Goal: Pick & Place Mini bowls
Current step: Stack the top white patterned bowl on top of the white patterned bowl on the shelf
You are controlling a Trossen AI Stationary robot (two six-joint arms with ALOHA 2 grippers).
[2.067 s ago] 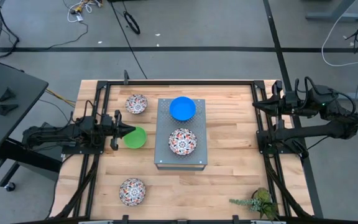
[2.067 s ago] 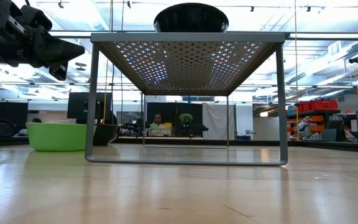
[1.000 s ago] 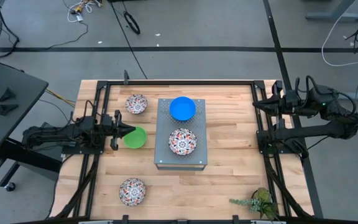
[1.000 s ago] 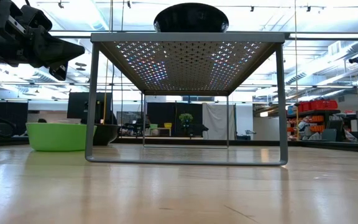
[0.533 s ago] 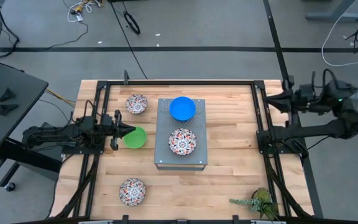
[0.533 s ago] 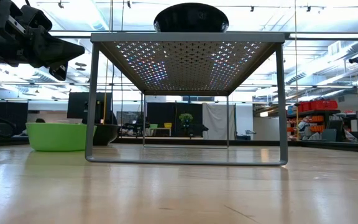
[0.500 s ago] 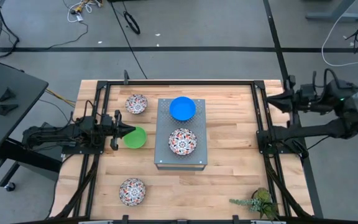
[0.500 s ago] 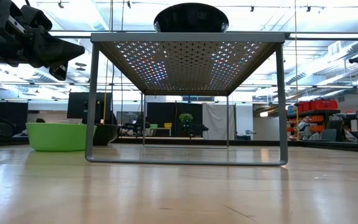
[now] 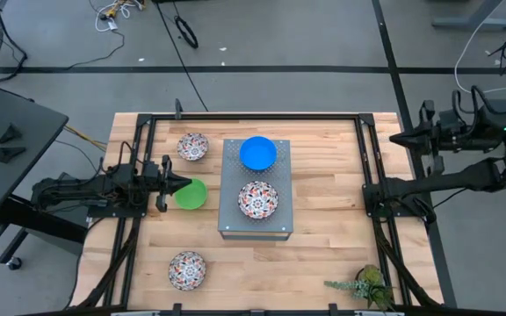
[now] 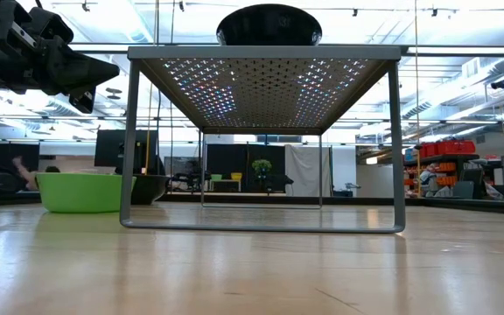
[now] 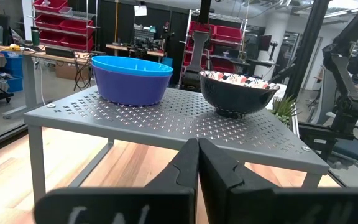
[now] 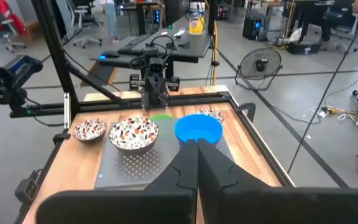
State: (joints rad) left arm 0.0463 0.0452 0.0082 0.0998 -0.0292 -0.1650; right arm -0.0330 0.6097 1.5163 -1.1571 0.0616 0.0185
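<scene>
Two mini bowls stand on top of the grey perforated box [image 9: 256, 224]: a bright blue one [image 9: 258, 153] toward the far side and a floral one [image 9: 258, 199] nearer. A green bowl [image 9: 193, 194] rests on the table left of the box. Two more floral bowls sit on the table, one far left [image 9: 192, 147] and one near left [image 9: 187, 269]. My left gripper [image 9: 183, 185] is shut and level, just above the green bowl's left rim, clear of it in the low view [image 10: 103, 68]. My right gripper [image 9: 397, 139] is shut, raised just inside the table's right edge.
A small potted plant [image 9: 363, 285] stands at the table's near right corner. Black frame rails [image 9: 369, 189] run along the table's left and right sides. The box stands on thin legs [image 10: 128, 144] with open room beneath. Bare wood lies right of the box.
My right gripper has risen and drawn back toward the table's right edge, ending just inside it, and tipped a little downward; it has stayed shut. The bowls have not moved.
</scene>
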